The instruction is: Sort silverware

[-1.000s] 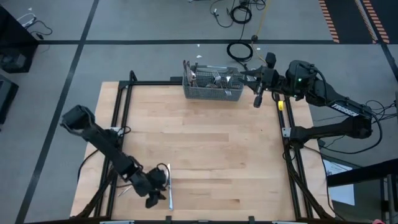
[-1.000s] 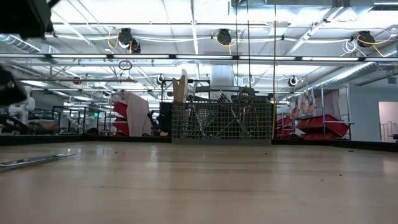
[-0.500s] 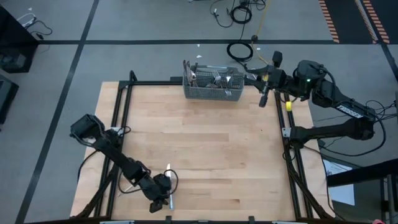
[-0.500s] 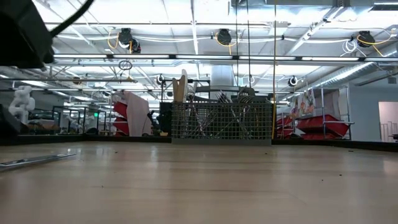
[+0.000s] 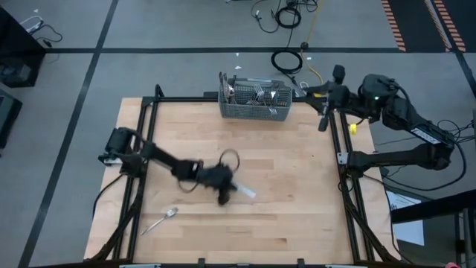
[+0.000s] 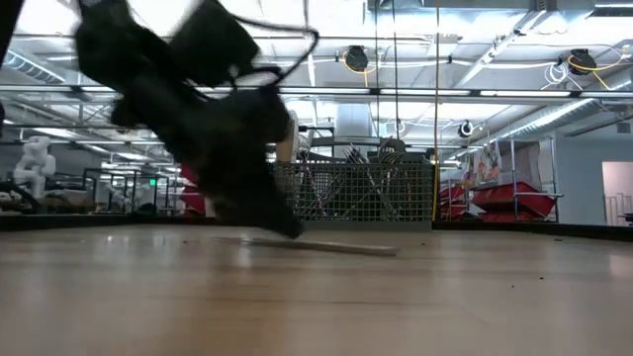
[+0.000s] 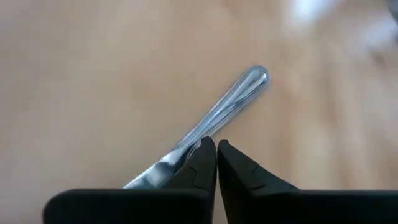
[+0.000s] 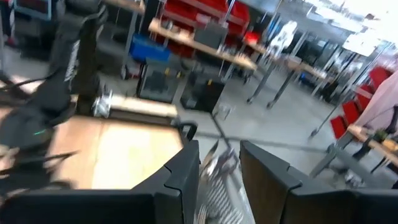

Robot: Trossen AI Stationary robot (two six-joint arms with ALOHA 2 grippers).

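Near mid-table, w/ the left arm stretched across from the left edge, the left pincer (image 5: 223, 186) sits low over the wood, fingers (image 7: 205, 163) pressed together and clamped on a knife (image 7: 221, 112). Left wrist view shows the rounded handle end sticking out past the fingertips, blade end running back beside them. From above, the knife's free end pokes out to the right of the pincer; low view has it almost level, just above or on the table (image 5: 297, 201) – can't tell which.

A spoon (image 5: 160, 221) lies alone on the near-left part of the table, well apart from the pincer.

At the far edge, approx. centre, stands the wire-mesh basket (image 5: 254, 112) w/ more silverware (image 5: 256, 94) upright inside: fork tines and handles show above the rim in the high and low views.

Right arm is off the far-right corner, right pincer (image 5: 325, 104) hanging just right of the basket, beyond the table rail. Its fingers (image 8: 180, 180) stand apart w/ a clear gap, and something shiny shows in that gap in the right wrist view; too blurred to say if it's held.
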